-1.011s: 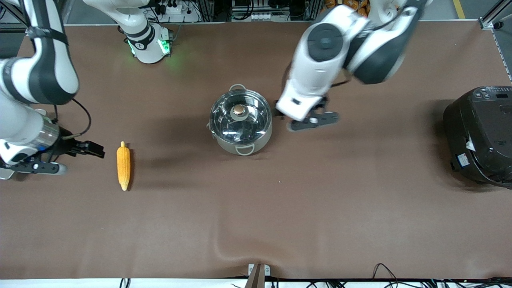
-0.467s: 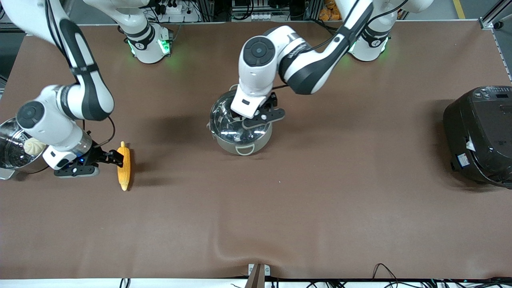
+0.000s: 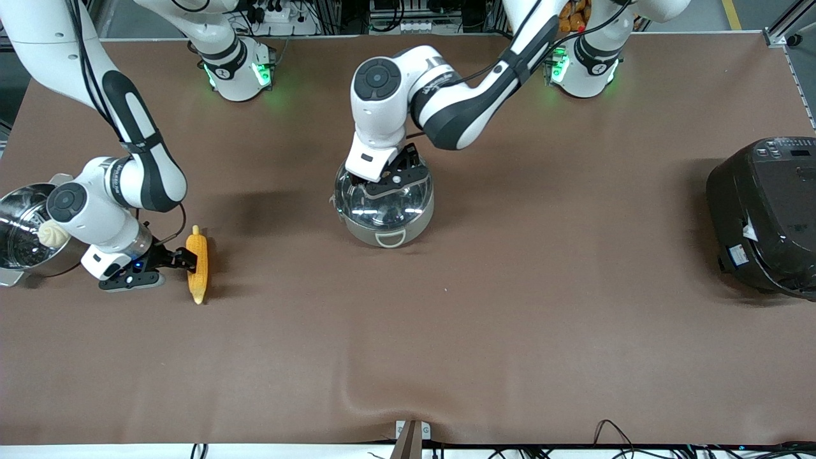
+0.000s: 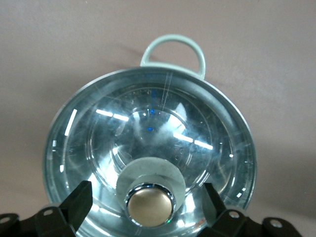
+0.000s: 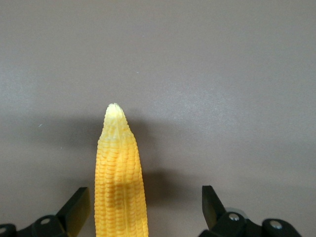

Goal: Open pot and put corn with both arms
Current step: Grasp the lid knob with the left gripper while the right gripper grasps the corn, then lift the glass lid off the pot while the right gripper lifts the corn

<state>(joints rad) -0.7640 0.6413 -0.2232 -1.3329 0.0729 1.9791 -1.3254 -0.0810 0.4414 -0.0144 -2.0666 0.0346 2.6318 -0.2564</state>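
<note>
So the pot (image 3: 384, 204) sits about mid-table on the brown table (image 3: 510, 319), glass lid (image 4: 148, 138) on, copper-coloured knob (image 4: 149, 204) in the middle of the lid. I'll use the pot as the reference for everything.

The left gripper (image 3: 387, 182) is right over the pot, down at the lid. In the left wrist view its jaws stand wide apart, one finger on each side of the knob, with a clear gap both ways, so it's straddling the knob and not gripping anything. One grey loop handle (image 4: 173, 49) of the pot sticks out past the rim in that view.

The corn (image 3: 197, 264) lies flat on the table, well away from the pot toward the right arm's end, a bit nearer the front camera than the pot. The right gripper (image 3: 182, 261) is down at the corn. The right wrist view shows its jaws wide open with the cob between them, closer to one finger than the other, pale tip (image 5: 114, 111) pointing away from the wrist. Not clamped on it; there's table showing between the cob and the other finger.

Past the corn, at the table edge on the right arm's end, there's a steel steamer pot (image 3: 19, 236) with a white bun (image 3: 53, 234) in it. Way off at the left arm's end sits a big black cooker (image 3: 765, 217).
</note>
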